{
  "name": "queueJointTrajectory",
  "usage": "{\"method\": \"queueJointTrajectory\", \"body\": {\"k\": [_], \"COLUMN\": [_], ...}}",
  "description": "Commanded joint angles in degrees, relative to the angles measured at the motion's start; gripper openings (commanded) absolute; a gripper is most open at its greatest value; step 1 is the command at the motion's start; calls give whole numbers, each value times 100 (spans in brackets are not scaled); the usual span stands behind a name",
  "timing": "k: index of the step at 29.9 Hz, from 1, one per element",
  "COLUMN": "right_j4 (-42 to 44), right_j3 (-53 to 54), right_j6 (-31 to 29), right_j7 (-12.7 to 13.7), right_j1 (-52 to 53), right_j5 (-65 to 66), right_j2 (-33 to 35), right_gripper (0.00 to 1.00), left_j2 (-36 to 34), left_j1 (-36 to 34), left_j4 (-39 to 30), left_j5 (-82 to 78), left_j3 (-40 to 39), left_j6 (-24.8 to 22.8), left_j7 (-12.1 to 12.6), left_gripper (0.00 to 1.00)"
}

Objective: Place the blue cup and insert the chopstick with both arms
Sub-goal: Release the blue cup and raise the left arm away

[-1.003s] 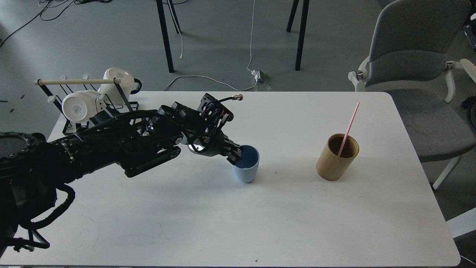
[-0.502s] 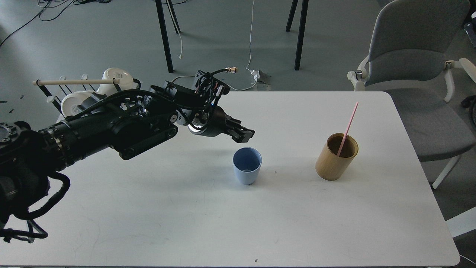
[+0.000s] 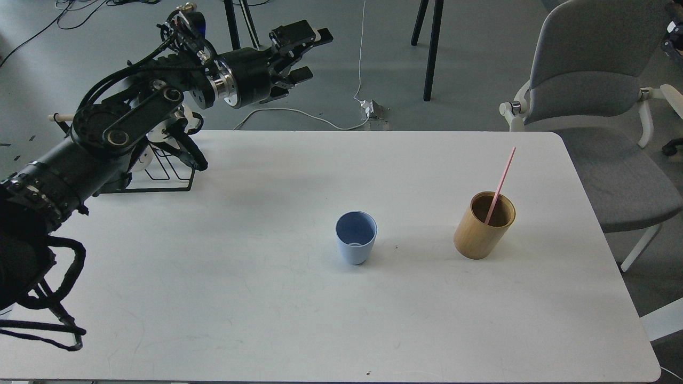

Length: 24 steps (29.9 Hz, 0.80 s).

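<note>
— With the cup (image 3: 356,244) upright mid-table, where is the risk?

— At the holder (image 3: 484,225), well to its right. The chopstick (image 3: 500,183) leans inside it, top jutting past the rim. A pull along the wrong line could likely tip the holder.

— And the left gripper (image 3: 306,55)?

— High over the table's (image 3: 213,298) far edge, fingers spread, holding nothing. The right gripper is out of view.

— What else?

— The cup looks light; a stick entering off-centre could knock it over.

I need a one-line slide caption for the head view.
Left gripper open and raised, blue cup upright on white table, pink chopstick leaning in bamboo holder.
</note>
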<state>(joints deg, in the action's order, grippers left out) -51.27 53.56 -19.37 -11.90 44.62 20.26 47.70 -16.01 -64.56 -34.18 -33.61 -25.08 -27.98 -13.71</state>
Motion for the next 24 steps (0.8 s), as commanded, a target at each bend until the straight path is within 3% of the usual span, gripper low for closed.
{"method": "queueJointTrajectory", "body": {"k": [1, 3, 6, 10, 15, 21, 24], "right_j4": [-208, -295, -559, -1366, -2351, -2476, -2458], "right_j3": [-319, -547, -838, -1163, -1857, -2771, -3316], "right_j6": [153, 153, 205, 504, 601, 732, 934], "right_j7": [82, 91, 91, 144, 460, 460, 460], "right_j1": [292, 433, 486, 443, 407, 381, 355], "right_j5": [995, 1399, 1962, 2955, 4019, 5250, 5654], "right_j2": [37, 37, 37, 107, 529, 354, 248], "right_gripper": [100, 100, 100, 100, 100, 99, 93], "left_j2": [-77, -235, -333, -272, -254, -219, -78], "left_j1": [5, 5, 5, 5, 84, 409, 532], "left_j4": [254, 263, 307, 964, 1712, 1784, 1784], "left_j5": [1659, 2460, 3192, 3448, 4053, 4696, 4890], "left_j3": [-189, -383, -445, -489, -735, -814, -885], "left_j6": [-2, -2, -2, -2, -2, -2, -2], "left_j7": [-219, -395, -405, -404, -343, -299, -299], "left_gripper": [99, 99, 99, 99, 99, 99, 99]}}
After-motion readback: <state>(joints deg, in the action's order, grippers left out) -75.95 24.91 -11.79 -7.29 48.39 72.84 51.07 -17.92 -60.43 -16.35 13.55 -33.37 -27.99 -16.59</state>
